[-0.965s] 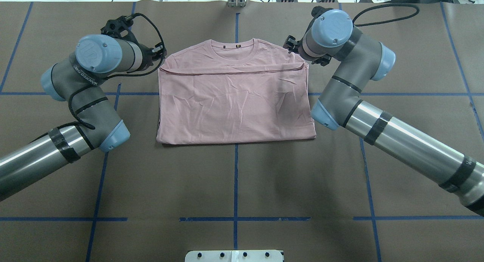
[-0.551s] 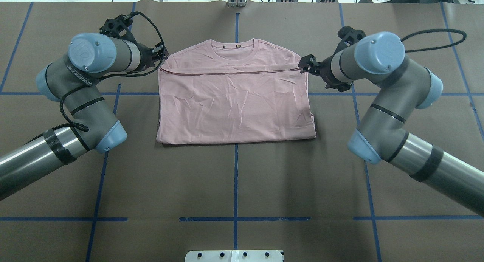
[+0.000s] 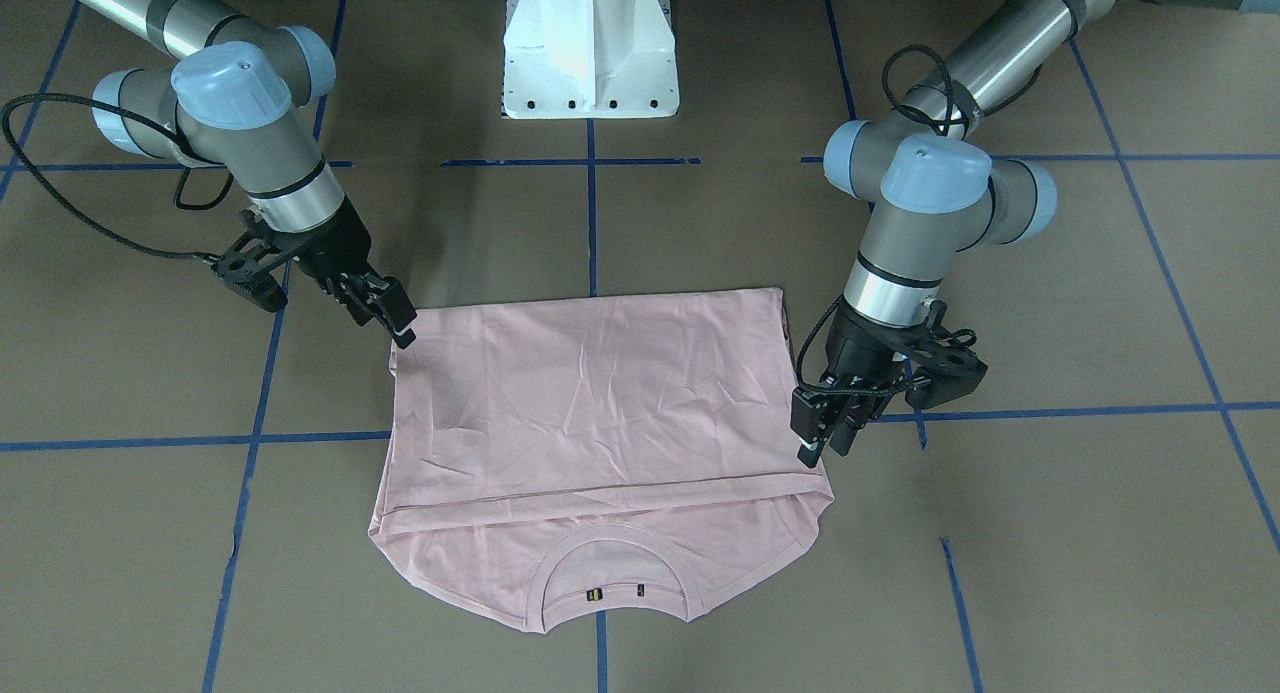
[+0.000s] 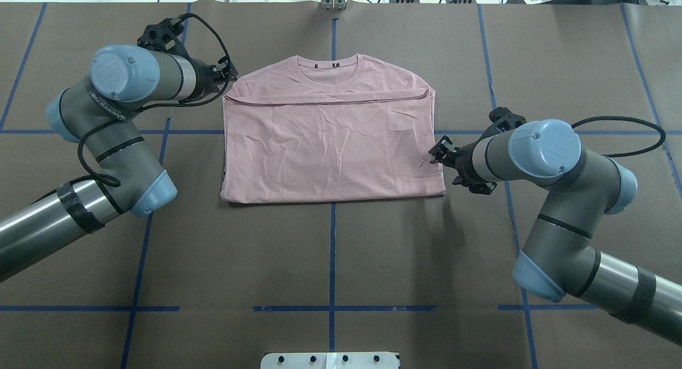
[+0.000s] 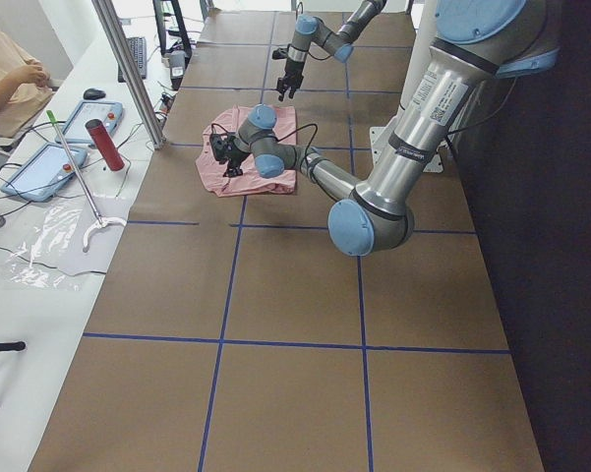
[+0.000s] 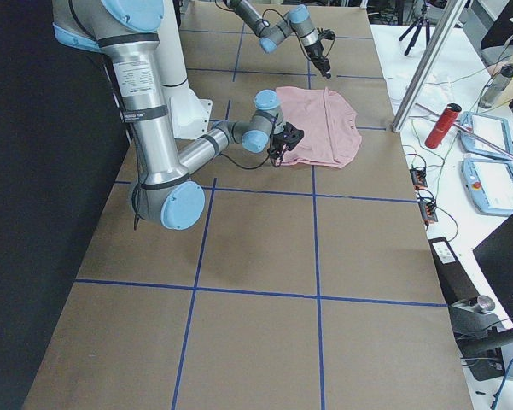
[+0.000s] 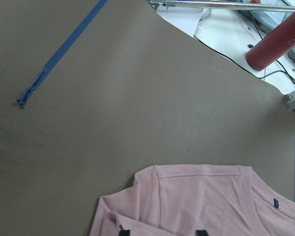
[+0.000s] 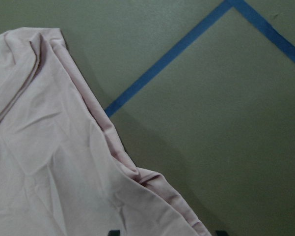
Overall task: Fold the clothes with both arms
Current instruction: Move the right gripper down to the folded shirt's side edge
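Front-facing view: the pink T-shirt [image 3: 600,413] lies flat on the table [image 3: 1000,573], between the two tools. Its hem is folded up over the body, so only the shoulders and collar [image 3: 612,573] show past the fold. The collar points away from the robot, and the long axis runs from gripper to gripper. The left gripper [image 3: 818,445] points down just beside the fold's end. The right gripper [image 3: 395,323] sits at the corner nearest the robot. The jaw gaps are hard to read here.

Overhead view: the wrists hide most of both grippers.

Side views: too small to judge either.

Left wrist view: only the fingertips [image 7: 123,232] show at the bottom edge, about half open, with the shoulder between and ahead of them.

Right wrist view: its tips [image 8: 114,232] are also cut off but wide apart over the shirt's side edge.
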Action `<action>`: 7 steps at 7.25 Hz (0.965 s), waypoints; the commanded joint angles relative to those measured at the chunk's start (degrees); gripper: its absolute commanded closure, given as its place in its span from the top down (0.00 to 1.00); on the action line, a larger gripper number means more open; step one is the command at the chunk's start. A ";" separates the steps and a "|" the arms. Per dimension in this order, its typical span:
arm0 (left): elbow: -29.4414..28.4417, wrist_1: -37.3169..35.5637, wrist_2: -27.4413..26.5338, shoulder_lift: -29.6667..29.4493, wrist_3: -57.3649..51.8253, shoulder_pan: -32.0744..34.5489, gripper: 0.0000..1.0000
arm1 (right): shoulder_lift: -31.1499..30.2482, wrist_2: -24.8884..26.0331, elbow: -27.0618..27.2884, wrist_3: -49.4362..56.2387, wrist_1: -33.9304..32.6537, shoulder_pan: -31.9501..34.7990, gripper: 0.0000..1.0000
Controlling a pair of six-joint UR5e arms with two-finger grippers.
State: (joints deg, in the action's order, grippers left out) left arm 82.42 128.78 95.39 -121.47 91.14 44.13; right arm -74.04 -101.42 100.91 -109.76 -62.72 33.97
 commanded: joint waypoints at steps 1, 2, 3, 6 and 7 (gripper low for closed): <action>0.37 0.41 -0.03 0.36 0.27 -0.01 0.54 | -0.23 1.66 -0.37 -0.90 0.06 -2.24 0.71; 0.46 0.42 -0.12 0.36 0.27 -0.01 0.54 | -0.23 1.66 -0.37 -0.90 -0.29 -2.85 0.69; 0.46 0.42 -0.12 0.44 0.36 -0.01 0.54 | -0.40 1.66 -0.45 -0.81 -0.38 -3.21 0.69; 0.55 0.42 -0.21 0.45 0.27 -0.01 0.54 | -0.40 1.75 -1.07 -0.81 -0.56 -3.56 0.47; 0.46 0.42 -0.29 0.45 0.36 -0.01 0.54 | -0.84 1.75 -1.33 -0.81 -0.56 -3.56 0.40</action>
State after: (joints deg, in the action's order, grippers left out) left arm 82.92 129.20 95.18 -121.03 91.43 44.12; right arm -74.56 -99.67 99.86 -110.57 -63.24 30.45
